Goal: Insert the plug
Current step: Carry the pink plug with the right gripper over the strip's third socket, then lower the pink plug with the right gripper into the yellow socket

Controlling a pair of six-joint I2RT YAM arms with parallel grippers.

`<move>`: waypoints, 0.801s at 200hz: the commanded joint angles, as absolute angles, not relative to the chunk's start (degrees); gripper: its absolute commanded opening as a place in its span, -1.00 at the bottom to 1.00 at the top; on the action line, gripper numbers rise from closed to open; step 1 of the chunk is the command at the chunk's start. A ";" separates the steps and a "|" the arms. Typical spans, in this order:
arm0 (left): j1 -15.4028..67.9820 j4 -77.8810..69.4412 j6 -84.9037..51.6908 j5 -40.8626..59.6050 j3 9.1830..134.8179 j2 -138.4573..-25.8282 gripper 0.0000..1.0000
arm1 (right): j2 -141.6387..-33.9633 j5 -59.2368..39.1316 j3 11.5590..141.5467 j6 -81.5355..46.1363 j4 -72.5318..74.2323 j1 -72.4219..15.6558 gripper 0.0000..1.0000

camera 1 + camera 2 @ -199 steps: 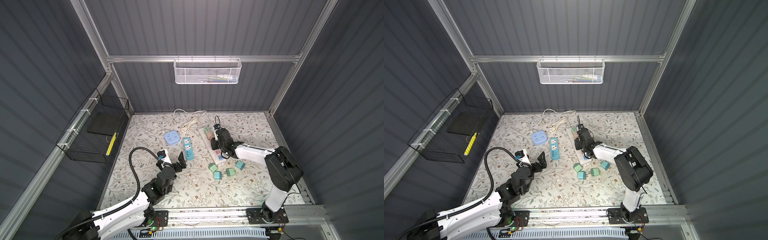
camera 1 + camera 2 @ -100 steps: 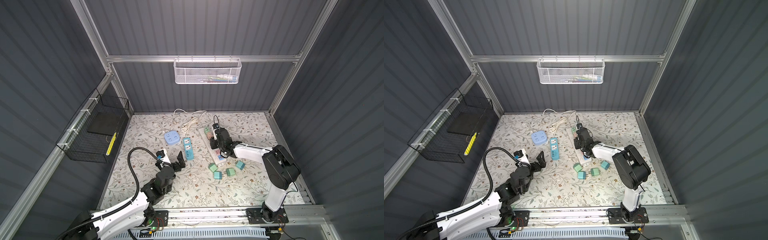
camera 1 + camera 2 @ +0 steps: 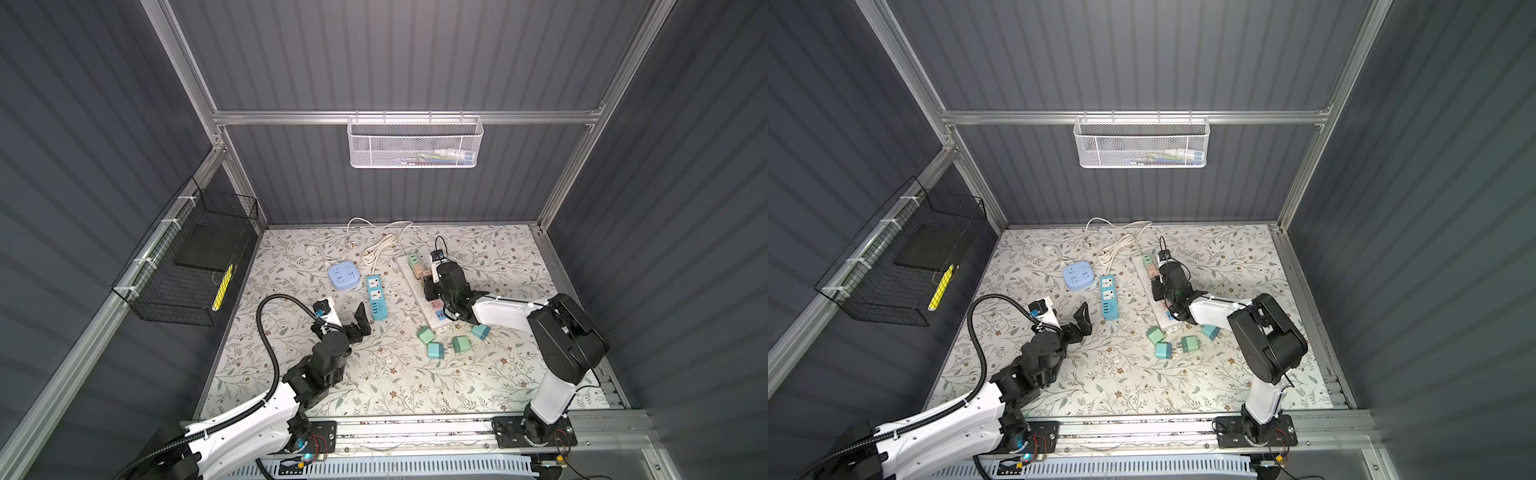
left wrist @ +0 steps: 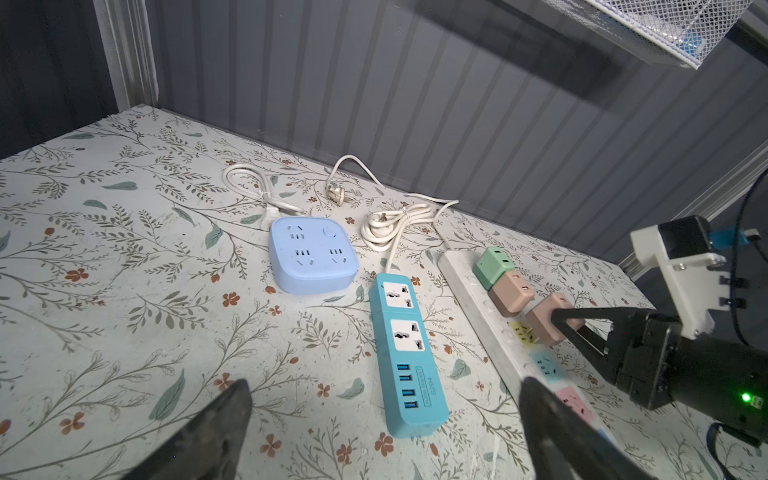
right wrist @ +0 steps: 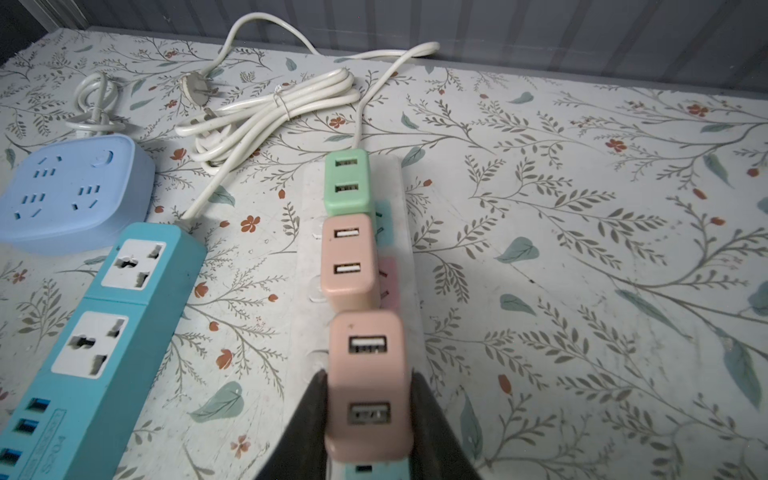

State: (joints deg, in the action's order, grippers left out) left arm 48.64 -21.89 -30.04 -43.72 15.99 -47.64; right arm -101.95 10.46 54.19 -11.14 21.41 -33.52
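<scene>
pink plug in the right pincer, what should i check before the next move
1. Grip: right pincer shut on the sides of the pink plug: ok.
2. Line-up: it sits in a row with the green plug and the second pink plug on the white strip: ok.
3. Prongs in a socket: hidden under the plug: cannot tell.
4. Cords: the white cords lie beyond the strip's end, away from the plug: ok.
5. Strip braced: left pincer open and off the strip: not ok.
</scene>
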 commanded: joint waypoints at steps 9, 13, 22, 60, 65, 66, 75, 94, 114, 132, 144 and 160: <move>48.15 -22.39 -28.94 -43.16 16.52 -47.67 1.00 | -103.59 9.96 54.81 -11.35 24.78 -33.22 -0.55; 48.00 -22.31 -28.88 -43.11 16.52 -47.66 1.00 | -103.76 9.94 55.02 -11.42 24.62 -33.18 -0.56; 47.98 -22.16 -28.75 -43.00 16.61 -47.61 1.00 | -104.26 10.02 55.40 -11.68 23.63 -33.13 -0.56; 47.54 -21.62 -28.56 -42.89 16.63 -47.05 1.00 | -104.38 10.01 53.46 -12.61 24.24 -33.13 -0.56; 47.50 -21.63 -28.56 -42.81 16.61 -47.19 1.00 | -104.50 10.11 53.35 -12.53 24.26 -33.11 -0.56; 47.48 -21.67 -28.61 -42.76 16.61 -47.19 1.00 | -104.54 10.15 53.35 -12.50 24.21 -33.12 -0.56; 47.29 -21.87 -28.65 -42.50 16.61 -47.35 1.00 | -104.71 10.27 53.35 -12.51 24.08 -33.06 -0.56; 47.12 -22.10 -28.76 -42.19 16.87 -47.94 1.00 | -104.76 10.32 53.09 -12.72 23.73 -33.13 -0.56; 47.01 -22.52 -28.89 -41.93 16.83 -48.26 1.00 | -104.77 9.69 53.00 -13.27 23.56 -33.22 -0.56; 46.84 -22.90 -29.03 -41.70 16.65 -48.61 1.00 | -104.85 8.70 52.65 -13.92 23.51 -33.31 -0.56; 46.76 -22.68 -29.12 -41.51 16.61 -48.64 1.00 | -104.93 8.54 52.37 -13.97 23.64 -33.39 -0.56; 46.66 -22.67 -29.27 -41.49 16.39 -48.26 1.00 | -104.90 8.61 51.81 -13.90 23.71 -33.45 -0.56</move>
